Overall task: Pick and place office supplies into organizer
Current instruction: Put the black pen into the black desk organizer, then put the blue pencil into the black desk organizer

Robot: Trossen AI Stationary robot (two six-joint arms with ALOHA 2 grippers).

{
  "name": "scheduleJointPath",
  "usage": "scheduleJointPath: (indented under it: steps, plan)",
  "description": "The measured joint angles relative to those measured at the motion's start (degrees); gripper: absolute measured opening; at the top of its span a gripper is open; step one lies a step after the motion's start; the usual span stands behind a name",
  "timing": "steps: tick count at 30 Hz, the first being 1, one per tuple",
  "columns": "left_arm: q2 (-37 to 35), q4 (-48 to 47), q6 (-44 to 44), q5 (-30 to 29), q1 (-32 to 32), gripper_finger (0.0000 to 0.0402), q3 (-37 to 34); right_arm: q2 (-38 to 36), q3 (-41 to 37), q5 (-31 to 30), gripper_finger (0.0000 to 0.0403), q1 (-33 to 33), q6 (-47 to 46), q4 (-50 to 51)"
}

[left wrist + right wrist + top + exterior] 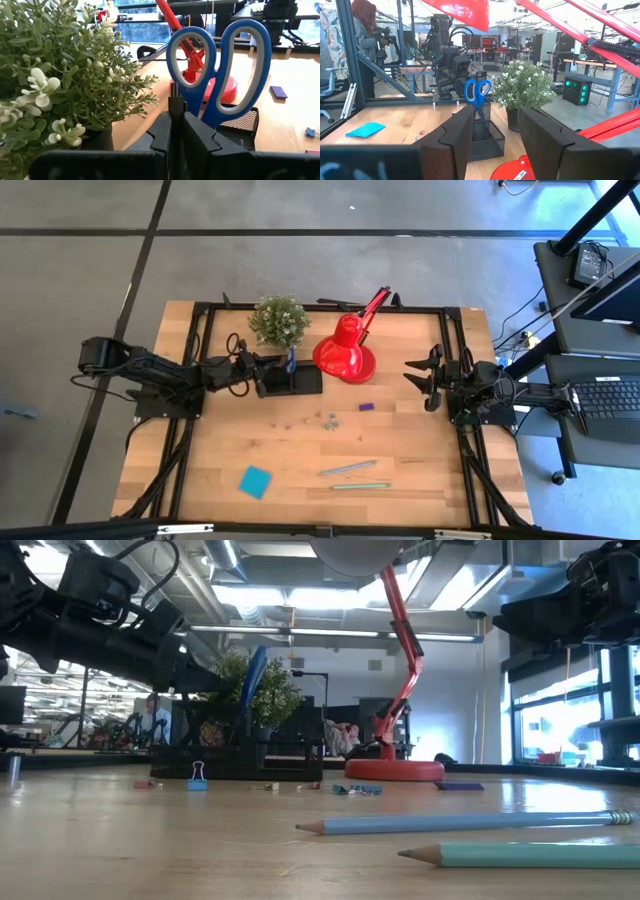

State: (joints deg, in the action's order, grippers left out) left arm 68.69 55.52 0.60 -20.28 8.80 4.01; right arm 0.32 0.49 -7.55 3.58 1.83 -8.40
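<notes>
The blue-handled scissors (pixel 218 75) stand upright in the black mesh organizer (pixel 291 380), the left gripper (pixel 176 120) beside them, jaws nearly together on a black pen. Toward six o'clock on the wooden desk (pixel 420 460), two pencils (pixel 352 476), a blue sticky-note pad (pixel 255 481), a purple piece (pixel 366 407) and clips (pixel 330 418) remain. The right gripper (pixel 428 378) waits at three o'clock, jaws apart.

Organizer (pixel 291 380) lay between potted plant (pixel 279 320) and lamp (pixel 345 352); scissors (pixel 291 360) stood upright in it. Sticky-note pad (pixel 255 481) and two pencils (pixel 349 469) lay nearer the front edge.
</notes>
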Motion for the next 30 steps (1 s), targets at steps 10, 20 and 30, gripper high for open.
scheduleJointPath:
  steps: [10, 20, 30]
  plan:
    - [0.0, 0.0, -1.3, -0.2, 0.0, 0.0068, 0.0, 0.0, 0.0, 0.0, 0.0162, 0.0, 0.0, 0.0]
    - [-0.7, 0.0, -1.3, -0.6, 0.0, 0.0075, 0.0, 0.0, 0.0, 0.0, 0.0162, 0.0, 0.0, 0.0]
    - [-6.0, 0.5, 1.3, -0.6, -0.2, 0.0077, 0.0, 0.0, 0.0, 0.0, 0.0162, 0.0, 0.0, 0.0]
